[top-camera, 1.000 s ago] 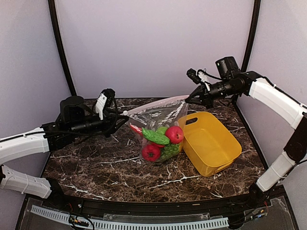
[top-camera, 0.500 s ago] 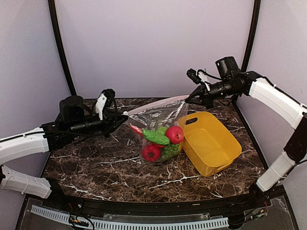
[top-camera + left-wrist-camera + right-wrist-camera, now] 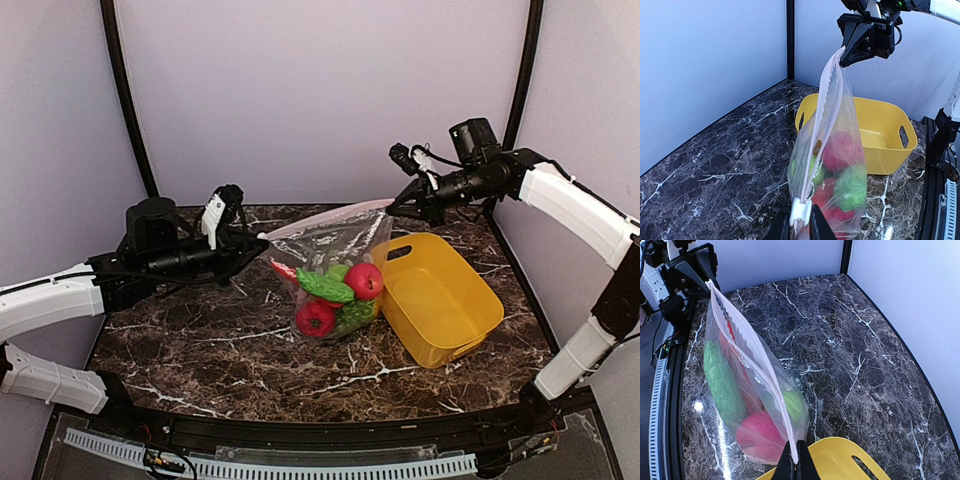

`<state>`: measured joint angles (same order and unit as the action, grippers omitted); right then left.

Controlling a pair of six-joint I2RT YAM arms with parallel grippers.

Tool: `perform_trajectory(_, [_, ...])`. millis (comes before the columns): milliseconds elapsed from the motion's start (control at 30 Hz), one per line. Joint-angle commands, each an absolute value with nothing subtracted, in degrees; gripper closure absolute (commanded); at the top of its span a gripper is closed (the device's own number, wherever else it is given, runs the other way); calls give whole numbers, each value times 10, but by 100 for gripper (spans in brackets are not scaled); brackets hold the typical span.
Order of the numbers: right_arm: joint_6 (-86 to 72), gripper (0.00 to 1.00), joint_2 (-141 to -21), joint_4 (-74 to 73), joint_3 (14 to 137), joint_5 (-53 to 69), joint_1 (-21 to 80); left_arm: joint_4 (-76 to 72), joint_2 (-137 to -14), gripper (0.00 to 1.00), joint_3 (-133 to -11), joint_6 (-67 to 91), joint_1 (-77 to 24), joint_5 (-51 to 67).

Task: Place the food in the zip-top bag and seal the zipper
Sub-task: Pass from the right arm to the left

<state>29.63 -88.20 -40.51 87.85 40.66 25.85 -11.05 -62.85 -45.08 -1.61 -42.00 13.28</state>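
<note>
Left gripper pinches one end of the thin pinkish-red zipper strip and right gripper clamps the other, holding the mouth of the clear spotted plastic bag taut for sealing, red and green toy food already inside, resting beside the yellow plastic tub

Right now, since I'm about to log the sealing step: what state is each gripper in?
Left gripper: closed on the zipper at its slider end.
Right gripper: closed on the bag's opposite top corner.
</note>
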Motion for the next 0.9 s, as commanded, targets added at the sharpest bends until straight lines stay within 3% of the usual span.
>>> perform_trajectory(0, [288,100,-881,-403,890,405,257,-101,-622,90,-472,-30,-417,144])
perform_trajectory(200, [286,100,-885,-403,894,402,258,-84,-598,98,-466,-40,-417,136])
perform_trajectory(433, [282,100,-887,-403,898,401,257,-74,-583,99,-453,-42,-411,120])
perform_trajectory(500, [281,100,-887,-403,898,402,258,-75,-583,98,-449,-40,-411,117])
perform_trajectory(633, [282,100,-888,-404,898,403,257,-75,-591,87,-446,-38,-410,107])
perform_trajectory(867, [282,100,-891,-404,898,405,257,-86,-599,83,-441,-39,-410,107])
